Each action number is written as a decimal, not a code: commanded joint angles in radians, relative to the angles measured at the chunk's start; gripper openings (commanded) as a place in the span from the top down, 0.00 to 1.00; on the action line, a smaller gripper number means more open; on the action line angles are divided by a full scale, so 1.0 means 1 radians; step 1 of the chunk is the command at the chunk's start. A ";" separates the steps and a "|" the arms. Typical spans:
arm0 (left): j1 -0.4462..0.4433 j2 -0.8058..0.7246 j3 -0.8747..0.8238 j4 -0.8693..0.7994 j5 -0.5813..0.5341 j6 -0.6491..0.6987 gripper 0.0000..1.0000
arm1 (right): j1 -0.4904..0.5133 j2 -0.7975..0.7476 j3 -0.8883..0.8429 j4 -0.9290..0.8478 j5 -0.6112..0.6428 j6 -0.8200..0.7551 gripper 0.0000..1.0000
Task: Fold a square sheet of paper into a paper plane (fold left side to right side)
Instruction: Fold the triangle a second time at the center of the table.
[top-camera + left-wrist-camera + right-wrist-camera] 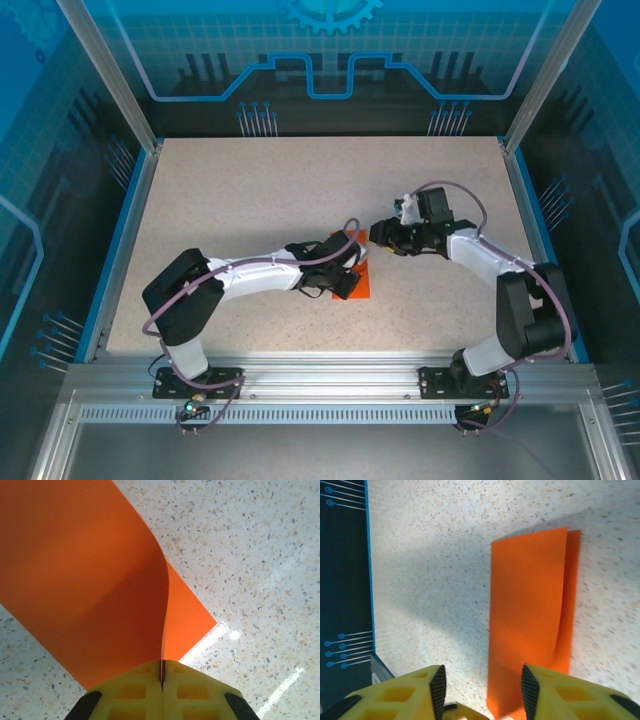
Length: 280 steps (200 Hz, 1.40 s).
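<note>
Left gripper [161, 669] pinches the curled edge of the square sheet of paper [85, 575].

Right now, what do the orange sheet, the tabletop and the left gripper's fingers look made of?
Orange sheet: thin matte paper; it bends in a smooth curl where pinched. Tabletop: hard speckled surface, stone-look laminate or terrazzo, I cannot tell which; semi-gloss, with light streaks reflecting. Fingers of the left gripper: likely moulded yellow plastic, matte, with recessed pockets.
</note>
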 commanded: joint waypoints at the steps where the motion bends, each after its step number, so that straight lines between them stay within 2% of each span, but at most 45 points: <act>1: 0.055 -0.052 -0.052 0.080 0.146 -0.066 0.97 | -0.002 -0.050 -0.082 -0.038 0.039 -0.029 0.64; 47: 0.116 -0.057 -0.085 0.096 0.202 -0.094 0.95 | 0.064 -0.104 -0.211 -0.032 0.044 -0.034 0.92; 68: 0.132 -0.048 -0.084 0.080 0.199 -0.092 0.95 | 0.119 -0.086 -0.224 -0.041 0.069 -0.033 0.99; 137: 0.155 -0.015 -0.057 0.027 0.138 -0.080 0.96 | 0.218 0.043 -0.164 -0.068 0.139 -0.016 1.00; 198: 0.157 0.024 -0.030 0.010 0.102 -0.073 0.96 | 0.237 0.111 -0.140 -0.119 0.178 -0.021 1.00; 280: 0.175 0.082 0.010 0.008 0.095 -0.059 0.96 | 0.242 0.126 -0.134 -0.157 0.198 -0.034 1.00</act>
